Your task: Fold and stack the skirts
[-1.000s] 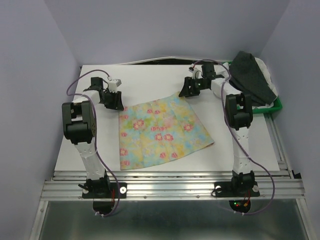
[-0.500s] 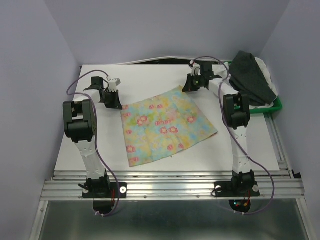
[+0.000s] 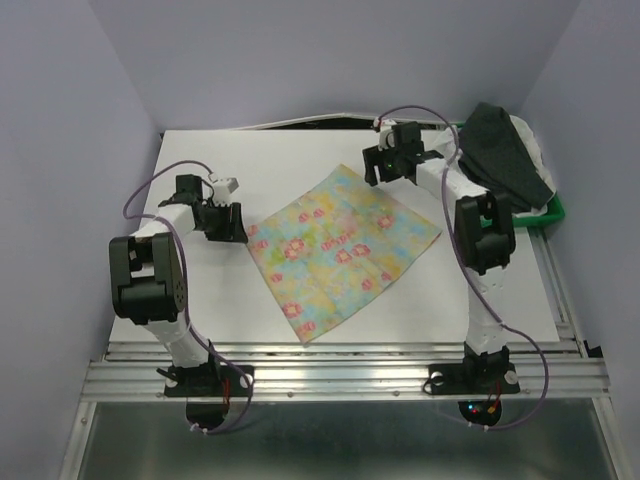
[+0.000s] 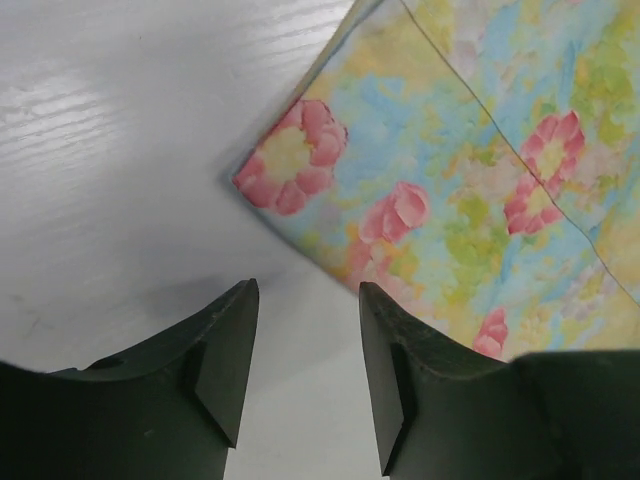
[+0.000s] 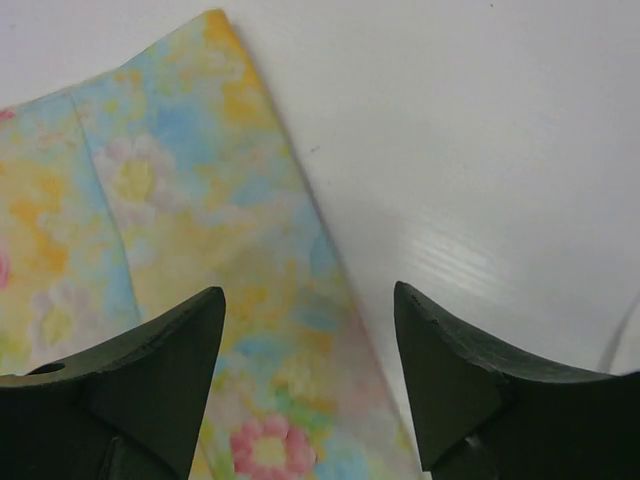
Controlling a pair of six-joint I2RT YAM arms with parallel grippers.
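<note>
Floral skirt (image 3: 340, 250) flat — left pincer (image 4: 305, 300), right pincer (image 5: 308, 300) both part-open, seemingly empty — at its corners.

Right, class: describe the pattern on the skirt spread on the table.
The skirt is pastel yellow with pink flowers and blue-green patches; clearest in left wrist view.

Diffuse, even overhead light keeps the white table (image 3: 300, 160) bright, with only soft shadows beneath the arms. Both wrist views show pale streaky glare on it. The left end effector (image 4: 307, 290) looms dark and soft-edged.
</note>
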